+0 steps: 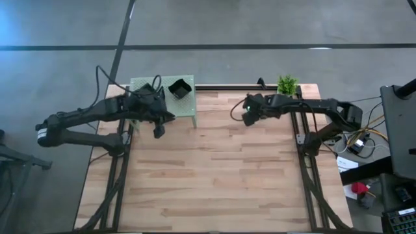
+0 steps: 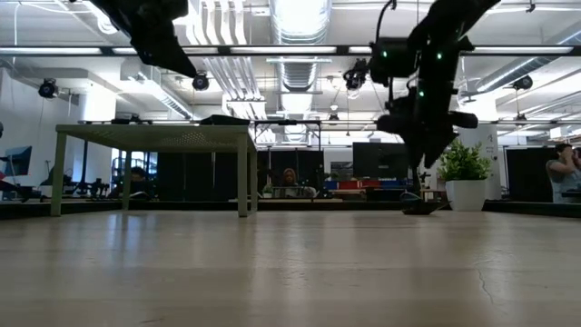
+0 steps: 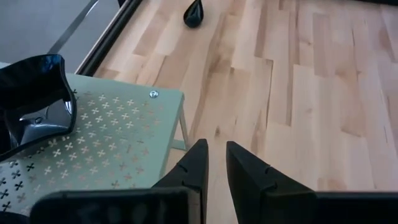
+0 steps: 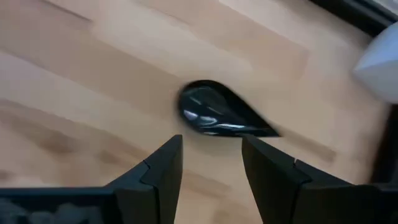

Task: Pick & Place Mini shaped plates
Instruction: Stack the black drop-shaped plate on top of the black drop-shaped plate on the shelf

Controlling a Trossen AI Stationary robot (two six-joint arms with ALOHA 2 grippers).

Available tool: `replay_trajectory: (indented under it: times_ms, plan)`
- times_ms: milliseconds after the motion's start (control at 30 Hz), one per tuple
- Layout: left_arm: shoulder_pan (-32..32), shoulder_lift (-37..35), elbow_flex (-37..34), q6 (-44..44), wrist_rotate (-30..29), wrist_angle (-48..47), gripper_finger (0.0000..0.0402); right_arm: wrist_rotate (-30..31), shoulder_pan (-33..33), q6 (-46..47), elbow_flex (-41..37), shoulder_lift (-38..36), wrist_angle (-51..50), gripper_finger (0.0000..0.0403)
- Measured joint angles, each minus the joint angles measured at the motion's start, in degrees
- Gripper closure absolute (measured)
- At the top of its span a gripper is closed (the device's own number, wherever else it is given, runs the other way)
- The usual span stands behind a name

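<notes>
The right pincer [image 4: 211, 165] is hovering with fingers wide over a teardrop plate [image 4: 217, 116] lying far right on the worktop [image 1: 214, 175], lining up a grab, while the left pincer [image 3: 214, 165], narrow and empty, is waiting by the stand [image 1: 188, 104] carrying a square plate [image 1: 179, 88].

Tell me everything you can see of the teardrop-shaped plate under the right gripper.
The teardrop-shaped plate is a tiny glossy black dish, round at one end and tapering to a point at the other, with light glinting off its shallow hollow. It looks like glazed ceramic or plastic; which one is unclear. It lies flat on the wooden table near the far edge, close to the small potted plant. The right gripper hangs open above it, one finger to each side, touching nothing. Nothing else touches the plate.
</notes>
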Motion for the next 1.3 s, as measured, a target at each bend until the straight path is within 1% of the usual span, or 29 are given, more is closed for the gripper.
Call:
replay_trajectory:
  times_ms: [100,200,267,367,567,800,1000,1300]
  plan:
    - [0.00,0.26,-0.02,0.02,0.00,0.00,0.0353,-0.24,-2.35,-6.33,-1.60,0.00,0.71,0.0250]
    - [0.00,0.36,-0.02,0.04,0.00,0.00,0.0353,-0.64,-3.41,-12.95,-3.22,0.00,1.33,0.0258]
    - [0.00,0.36,-0.02,0.07,0.00,-0.02,0.0353,-0.92,-3.79,-15.68,-4.12,0.00,2.31,0.0262]
    - [0.00,0.36,-0.02,0.07,0.00,-0.05,0.0353,-0.81,-4.24,-18.12,-5.55,0.00,4.24,0.0266]
    - [0.02,0.36,-0.02,0.09,0.00,-0.07,0.0353,-1.18,-5.41,-18.91,-9.29,0.49,11.38,0.0262]
    - [0.02,0.36,-0.02,0.09,0.00,-0.09,0.0353,-1.32,-6.08,-23.82,-10.57,1.98,12.82,0.0258]
    - [0.02,0.36,-0.02,0.07,0.02,-0.09,0.0353,-1.65,-6.05,-30.77,-10.57,3.80,13.95,0.0266]
    - [0.02,0.36,-0.02,-0.07,0.01,-0.09,0.0353,-1.76,-6.01,-35.37,-10.57,6.75,15.05,0.0262]
